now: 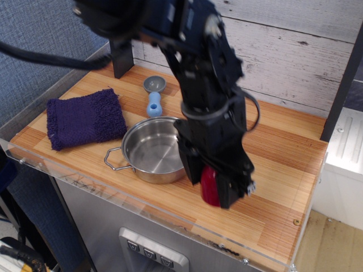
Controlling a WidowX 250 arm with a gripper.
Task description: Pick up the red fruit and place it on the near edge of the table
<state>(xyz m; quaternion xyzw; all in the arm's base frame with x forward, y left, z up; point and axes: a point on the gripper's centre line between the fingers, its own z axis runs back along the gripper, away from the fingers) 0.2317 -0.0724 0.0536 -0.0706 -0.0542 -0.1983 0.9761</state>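
Gripper (214,190) clamped around the red fruit (210,187), low over the table (272,170) (beside the steel pot (153,150))

Bright, even light; arm (198,85) slightly motion-blurred, faint shadows

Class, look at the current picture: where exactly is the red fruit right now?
The red fruit is held in the gripper near the table's front edge, just right of the steel pot.
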